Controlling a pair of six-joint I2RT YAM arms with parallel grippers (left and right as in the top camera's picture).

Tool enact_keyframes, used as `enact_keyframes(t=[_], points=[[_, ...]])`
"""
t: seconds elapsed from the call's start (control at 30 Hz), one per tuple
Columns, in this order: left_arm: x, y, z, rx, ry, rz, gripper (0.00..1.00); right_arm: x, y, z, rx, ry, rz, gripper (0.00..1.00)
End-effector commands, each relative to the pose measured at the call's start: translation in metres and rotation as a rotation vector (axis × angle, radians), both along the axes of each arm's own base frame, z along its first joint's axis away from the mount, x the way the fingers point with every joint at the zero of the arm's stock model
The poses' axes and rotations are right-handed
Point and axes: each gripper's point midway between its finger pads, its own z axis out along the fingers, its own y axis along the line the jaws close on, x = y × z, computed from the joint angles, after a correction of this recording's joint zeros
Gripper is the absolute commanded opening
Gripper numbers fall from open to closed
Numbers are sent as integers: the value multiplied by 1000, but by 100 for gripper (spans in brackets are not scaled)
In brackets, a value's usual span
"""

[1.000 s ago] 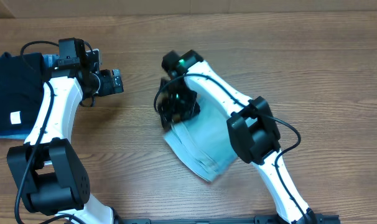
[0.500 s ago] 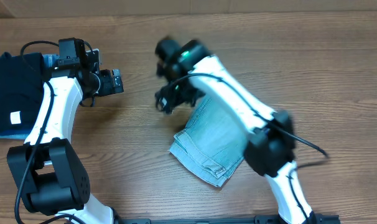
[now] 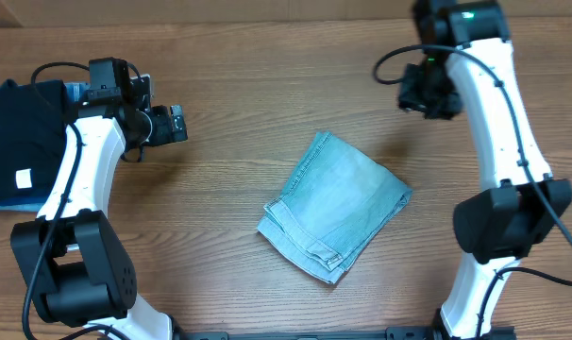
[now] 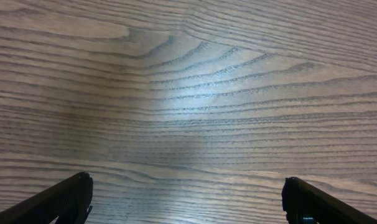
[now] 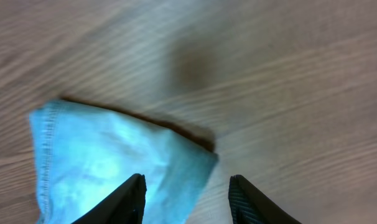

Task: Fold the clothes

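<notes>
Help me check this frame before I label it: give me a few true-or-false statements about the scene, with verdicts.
1. The denim shorts lie folded on the table, with neither hand touching them. True.
2. The right hand grips a corner of the shorts. False: it hangs well apart from them, toward the far right of the table, and holds nothing.
3. The left hand is open above the table. True.
4. The black garment lies on top of the shorts. False: it sits at the table's left edge, apart from them.
</notes>
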Motion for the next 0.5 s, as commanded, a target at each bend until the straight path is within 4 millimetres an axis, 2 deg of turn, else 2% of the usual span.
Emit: enact_keyframes(t=[0.0, 0.13, 0.27, 0.33, 0.47], points=[[5, -2, 13, -12, -33, 9, 100, -24, -19, -20, 73, 106, -20, 50], [5, -1, 13, -11, -34, 9, 100, -82, -52, -35, 12, 238, -86, 52], [5, -2, 13, -12, -34, 9, 100, -115, -68, -50, 3, 278, -135, 56], [5, -2, 13, -12, -34, 9, 100, -125, -64, -69, 24, 312, -140, 54], [4, -2, 12, -12, -30, 9, 100, -143, -40, -124, 143, 344, -149, 45]])
